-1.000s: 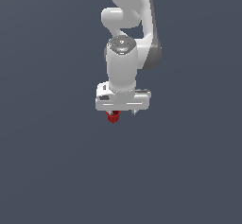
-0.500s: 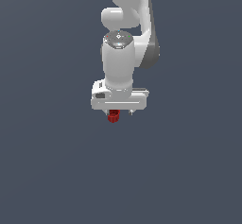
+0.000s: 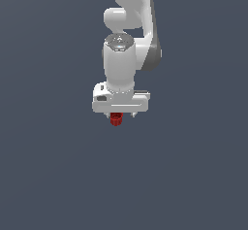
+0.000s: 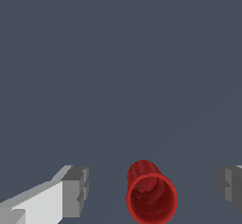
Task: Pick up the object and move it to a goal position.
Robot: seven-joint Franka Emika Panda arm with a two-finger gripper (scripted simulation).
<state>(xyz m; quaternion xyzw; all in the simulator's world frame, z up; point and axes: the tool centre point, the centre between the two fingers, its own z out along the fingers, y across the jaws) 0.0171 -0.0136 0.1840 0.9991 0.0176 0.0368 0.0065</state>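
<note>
The object (image 3: 115, 120) is a tiny bright red ridged cup. In the exterior view it shows just under the white gripper (image 3: 120, 114), whose hand hides part of it. In the wrist view the object (image 4: 151, 197) lies between the two grey fingertips (image 4: 75, 190), with its open mouth facing the camera. The gripper (image 4: 152, 188) is open. Its fingers stand wide apart on either side of the cup, with clear gaps and no contact.
A plain dark grey surface (image 3: 53, 175) fills both views. The white arm (image 3: 131, 10) rises from the gripper towards the top of the exterior view. No other object shows.
The hand has turned slightly and now sits level over the red cup. The cup has stayed in the same place.
</note>
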